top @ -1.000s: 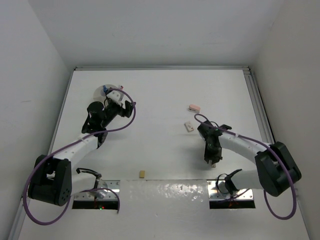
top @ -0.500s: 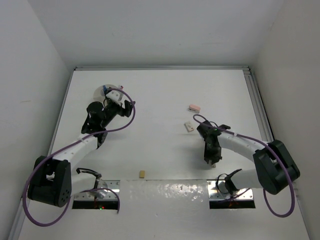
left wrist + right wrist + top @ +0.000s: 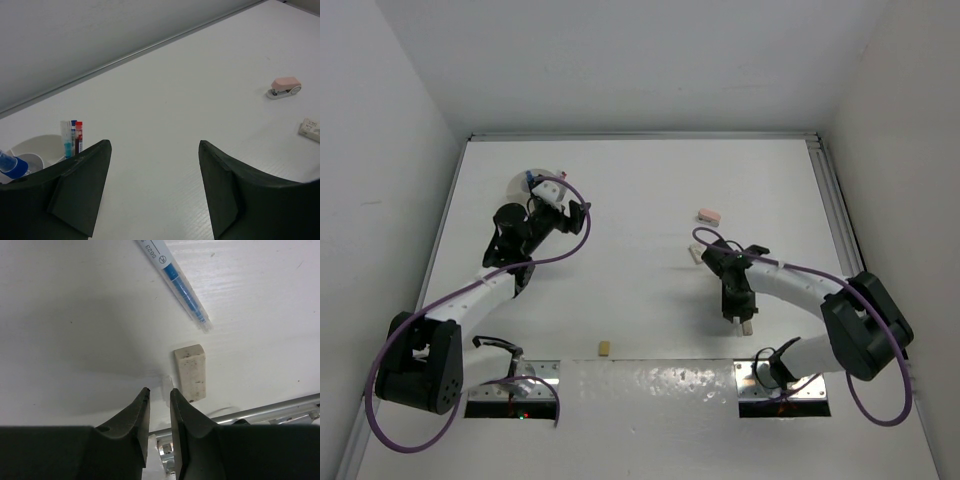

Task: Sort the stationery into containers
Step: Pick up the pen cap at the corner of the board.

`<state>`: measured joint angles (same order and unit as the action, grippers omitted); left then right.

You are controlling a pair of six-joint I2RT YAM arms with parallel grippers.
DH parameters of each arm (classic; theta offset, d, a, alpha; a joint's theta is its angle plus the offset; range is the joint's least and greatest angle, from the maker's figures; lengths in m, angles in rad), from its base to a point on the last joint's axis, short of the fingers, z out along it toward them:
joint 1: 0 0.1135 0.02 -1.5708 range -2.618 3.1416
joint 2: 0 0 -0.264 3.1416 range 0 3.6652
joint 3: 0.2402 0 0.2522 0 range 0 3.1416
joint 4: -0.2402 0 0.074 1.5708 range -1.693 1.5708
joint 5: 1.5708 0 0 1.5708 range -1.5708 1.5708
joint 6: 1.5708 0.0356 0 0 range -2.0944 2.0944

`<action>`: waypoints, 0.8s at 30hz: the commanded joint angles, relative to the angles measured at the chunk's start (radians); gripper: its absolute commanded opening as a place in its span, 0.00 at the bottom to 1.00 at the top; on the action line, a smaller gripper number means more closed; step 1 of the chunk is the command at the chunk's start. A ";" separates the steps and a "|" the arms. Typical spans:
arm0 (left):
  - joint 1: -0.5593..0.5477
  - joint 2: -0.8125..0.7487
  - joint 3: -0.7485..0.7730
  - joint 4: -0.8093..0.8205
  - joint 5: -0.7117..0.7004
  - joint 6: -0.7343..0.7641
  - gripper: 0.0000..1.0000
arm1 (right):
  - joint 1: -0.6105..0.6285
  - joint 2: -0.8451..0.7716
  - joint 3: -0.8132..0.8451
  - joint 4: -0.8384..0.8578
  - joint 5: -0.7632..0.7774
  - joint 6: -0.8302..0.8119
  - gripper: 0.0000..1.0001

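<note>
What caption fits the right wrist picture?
Right gripper, barely open, poised beside a small tan block, with a blue pen lying beyond.

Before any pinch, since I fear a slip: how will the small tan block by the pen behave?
The tan block lies flat with squared sides, so it probably won't roll or tip. Its matte, speckled surface suggests fair grip and little weight. The right end effector, its gap narrower than the block, might only push it.
</note>
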<state>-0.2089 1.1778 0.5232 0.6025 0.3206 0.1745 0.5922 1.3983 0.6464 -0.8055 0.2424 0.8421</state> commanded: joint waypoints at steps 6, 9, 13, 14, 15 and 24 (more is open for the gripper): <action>-0.007 -0.017 -0.003 0.042 -0.006 -0.010 0.68 | -0.025 -0.004 -0.030 0.015 -0.011 0.014 0.23; -0.009 -0.020 -0.005 0.037 -0.008 -0.012 0.68 | -0.032 -0.004 -0.067 0.042 -0.026 0.014 0.22; -0.009 -0.020 -0.002 0.036 -0.008 -0.010 0.68 | -0.032 -0.002 -0.103 0.061 -0.037 0.017 0.21; -0.007 -0.020 0.000 0.036 -0.009 -0.010 0.69 | -0.034 -0.004 -0.108 0.074 -0.038 0.021 0.21; -0.007 -0.020 -0.002 0.036 -0.008 -0.010 0.69 | -0.034 -0.004 -0.117 0.077 -0.043 0.020 0.21; -0.007 -0.024 0.003 0.034 0.004 -0.018 0.69 | -0.016 -0.044 -0.102 0.143 -0.078 -0.096 0.00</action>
<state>-0.2089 1.1778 0.5232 0.6022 0.3141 0.1741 0.5602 1.3716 0.5526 -0.7605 0.1776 0.8082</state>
